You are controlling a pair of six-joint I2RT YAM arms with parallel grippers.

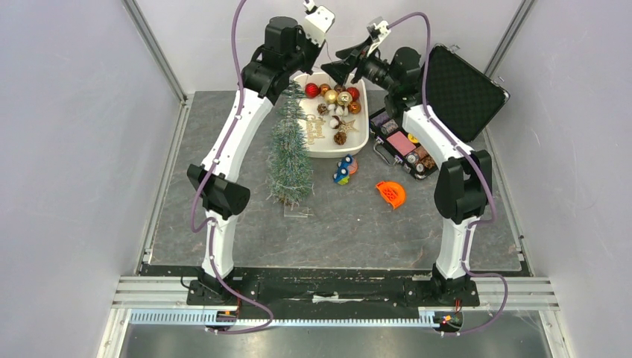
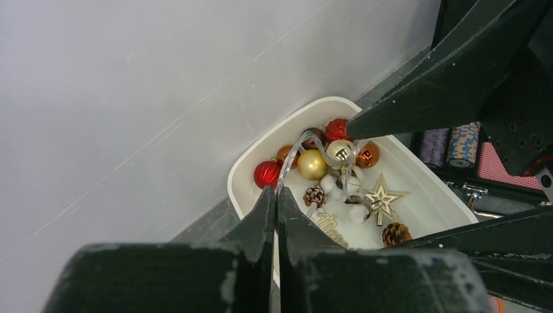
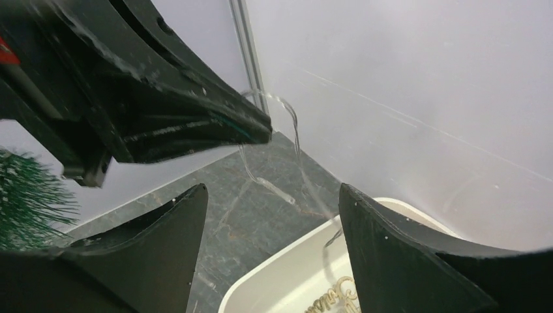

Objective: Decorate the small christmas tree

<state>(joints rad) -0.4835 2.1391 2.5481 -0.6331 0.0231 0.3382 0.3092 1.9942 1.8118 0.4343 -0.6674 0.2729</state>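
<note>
One small christmas tree (image 1: 289, 153) stands upright on the table (image 1: 358, 224), just left of the single white tub (image 2: 319, 101) and touched by neither arm. Both arms reach over the tub at the far wall. The left gripper (image 2: 276, 195) has its two fingers pressed together on one clear loop (image 3: 295, 124), whose strand hangs loose in the air above the tub. The right gripper (image 3: 272, 190) faces it with its two fingers spread apart, holding nothing. The tub holds two red baubles (image 2: 267, 173), one gold bauble (image 2: 312, 164), two pine cones (image 2: 315, 195) and one gold star (image 2: 383, 199). To the right of the tub lie one open black case (image 1: 462, 89) and one orange piece (image 1: 391, 194).
</note>
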